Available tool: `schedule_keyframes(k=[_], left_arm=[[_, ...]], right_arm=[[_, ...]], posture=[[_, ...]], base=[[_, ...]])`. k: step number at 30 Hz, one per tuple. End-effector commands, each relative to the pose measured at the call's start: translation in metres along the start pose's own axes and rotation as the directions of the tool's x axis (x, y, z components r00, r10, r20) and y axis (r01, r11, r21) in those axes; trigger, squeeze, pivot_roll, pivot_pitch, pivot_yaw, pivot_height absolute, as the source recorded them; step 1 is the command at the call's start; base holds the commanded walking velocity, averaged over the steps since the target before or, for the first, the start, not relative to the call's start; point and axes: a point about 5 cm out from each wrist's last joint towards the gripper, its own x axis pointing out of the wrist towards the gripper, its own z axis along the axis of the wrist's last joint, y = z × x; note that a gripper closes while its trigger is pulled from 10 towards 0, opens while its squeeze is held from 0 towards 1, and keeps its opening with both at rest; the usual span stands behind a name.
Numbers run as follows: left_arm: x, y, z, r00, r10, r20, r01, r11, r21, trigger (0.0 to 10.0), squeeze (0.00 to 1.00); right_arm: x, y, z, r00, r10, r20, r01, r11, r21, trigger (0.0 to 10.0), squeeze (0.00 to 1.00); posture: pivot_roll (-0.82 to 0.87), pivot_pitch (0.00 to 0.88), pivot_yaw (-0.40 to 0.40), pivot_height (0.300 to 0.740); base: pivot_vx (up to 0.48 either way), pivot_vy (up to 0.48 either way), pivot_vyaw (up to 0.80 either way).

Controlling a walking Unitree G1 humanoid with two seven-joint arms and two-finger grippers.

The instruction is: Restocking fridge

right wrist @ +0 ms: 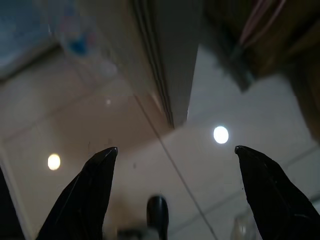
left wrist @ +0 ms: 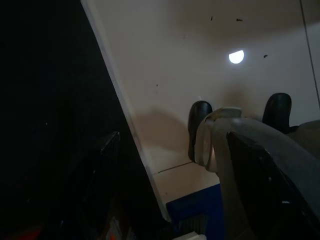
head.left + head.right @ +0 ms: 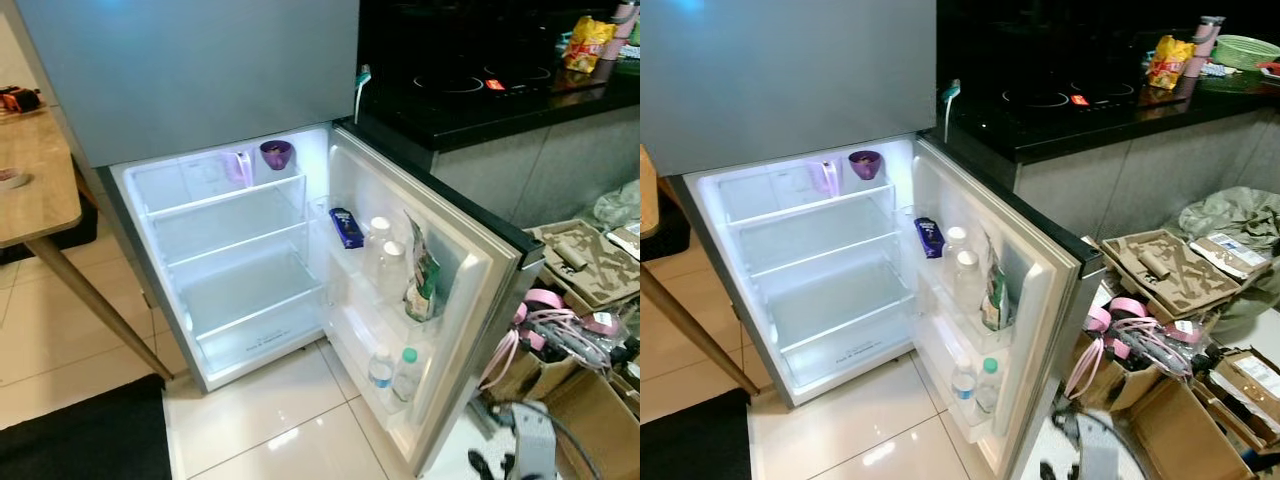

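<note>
The fridge [image 3: 240, 270] stands open with its light on. Its glass shelves are bare except for a purple bowl [image 3: 277, 153] and a clear jug [image 3: 238, 167] on the top shelf. The open door [image 3: 480, 290] holds a blue carton [image 3: 346, 227], two clear bottles [image 3: 385, 255] and a green snack bag [image 3: 422, 275], with two small bottles [image 3: 393, 372] in the bottom rack. My right arm [image 3: 533, 440] hangs low beside the door's outer edge. My right gripper [image 1: 176, 148] is open over the floor tiles. My left gripper [image 2: 175, 135] hangs idle and open in the shade.
A wooden table [image 3: 30, 180] with a slanted leg stands left of the fridge, and a black mat [image 3: 80, 440] lies at the lower left. Cardboard boxes and pink cables [image 3: 560, 320] crowd the floor at right. A black counter [image 3: 480, 90] with a cooktop runs behind the door.
</note>
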Motion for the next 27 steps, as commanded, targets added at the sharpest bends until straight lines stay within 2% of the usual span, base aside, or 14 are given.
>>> schedule_keyframes(k=[1, 4, 7, 10, 15, 16, 18, 19, 21, 22, 25, 27], left_arm=[[-0.001, 0.004, -0.003, 1.0, 0.006, -0.006, -0.006, 1.0, -0.009, 10.0, 0.0], [-0.001, 0.004, -0.002, 1.0, 0.002, 0.001, -0.002, 1.0, -0.019, 10.0, 0.0], [0.0, 0.002, 0.007, 0.999, -0.019, 0.05, 0.022, 0.998, -0.065, 10.0, 0.0], [0.0, 0.002, 0.009, 0.998, -0.022, 0.056, 0.025, 0.997, -0.066, 10.0, 0.0], [0.0, 0.003, 0.007, 0.998, -0.021, 0.054, 0.024, 0.998, -0.062, 10.0, 0.0], [-0.001, 0.004, 0.006, 0.998, -0.021, 0.053, 0.024, 0.998, -0.062, 10.0, 0.0], [-0.001, 0.004, 0.006, 0.998, -0.021, 0.053, 0.024, 0.998, -0.062, 10.0, 0.0], [-0.001, 0.004, 0.004, 0.999, -0.02, 0.05, 0.023, 0.998, -0.062, 10.0, 0.0], [-0.001, 0.005, 0.003, 0.999, -0.019, 0.048, 0.022, 0.998, -0.065, 10.0, 0.0], [-0.001, 0.005, 0.003, 0.999, -0.019, 0.048, 0.022, 0.998, -0.065, 10.0, 0.0], [-0.002, 0.006, 0.002, 0.999, -0.02, 0.05, 0.024, 0.997, -0.069, 10.0, 0.0], [-0.002, 0.005, 0.002, 0.999, -0.021, 0.05, 0.024, 0.997, -0.069, 10.0, 0.0]], right_arm=[[0.002, -0.004, 0.015, 0.998, -0.016, 0.056, 0.015, 1.0, 0.006, 10.0, 0.0], [0.004, -0.004, 0.028, 0.996, -0.022, 0.091, 0.022, 1.0, -0.001, 10.0, 0.0], [0.006, -0.011, 0.055, 0.987, -0.063, 0.145, 0.069, 0.997, -0.039, 10.0, 0.0], [0.006, -0.013, 0.058, 0.987, -0.072, 0.146, 0.08, 0.996, -0.046, 10.0, 0.0], [-0.001, -0.036, 0.067, 0.977, -0.158, 0.145, 0.173, 0.98, -0.099, 10.0, 0.0], [-0.002, -0.041, 0.07, 0.971, -0.181, 0.155, 0.198, 0.974, -0.106, 4.0, 0.0], [-0.002, -0.041, 0.07, 0.971, -0.181, 0.155, 0.198, 0.974, -0.106, 4.0, 0.0], [-0.004, -0.045, 0.078, 0.961, -0.205, 0.184, 0.225, 0.97, -0.094, 0.0, 0.0], [-0.006, -0.049, 0.093, 0.943, -0.219, 0.25, 0.236, 0.971, -0.038, 0.0, 0.0], [-0.006, -0.049, 0.093, 0.943, -0.219, 0.25, 0.236, 0.971, -0.038, 0.0, 0.0], [-0.004, -0.036, 0.127, 0.916, -0.138, 0.377, 0.125, 0.99, 0.059, 0.0, 0.0], [-0.004, -0.032, 0.133, 0.91, -0.11, 0.4, 0.09, 0.994, 0.068, 0.0, 0.0]], posture=[[-0.09, 0.0, 0.007, 0.734], [-0.09, 0.0, 0.007, 0.734], [-0.09, 0.007, 0.002, 0.734], [-0.09, 0.013, 0.004, 0.734], [-0.1, 0.035, 0.008, 0.734], [-0.09, 0.04, 0.008, 0.734], [-0.09, 0.04, 0.008, 0.734], [-0.09, 0.042, 0.008, 0.734], [-0.09, 0.047, 0.007, 0.734], [-0.09, 0.047, 0.007, 0.734], [-0.09, 0.05, 0.008, 0.734], [-0.09, 0.05, 0.008, 0.734]], base=[[0.0, 0.0, 0.0], [0.0, 0.0, 0.0], [0.0, 0.0, 0.0], [0.0, 0.0, 0.0], [0.0, 0.0, 0.0], [0.0, 0.0, 0.0], [0.0, 0.0, 0.0], [0.0, 0.0, 0.0], [0.0, 0.0, 0.0], [0.0, 0.0, 0.0], [0.0, 0.0, 0.0], [0.0, 0.0, 0.0]])
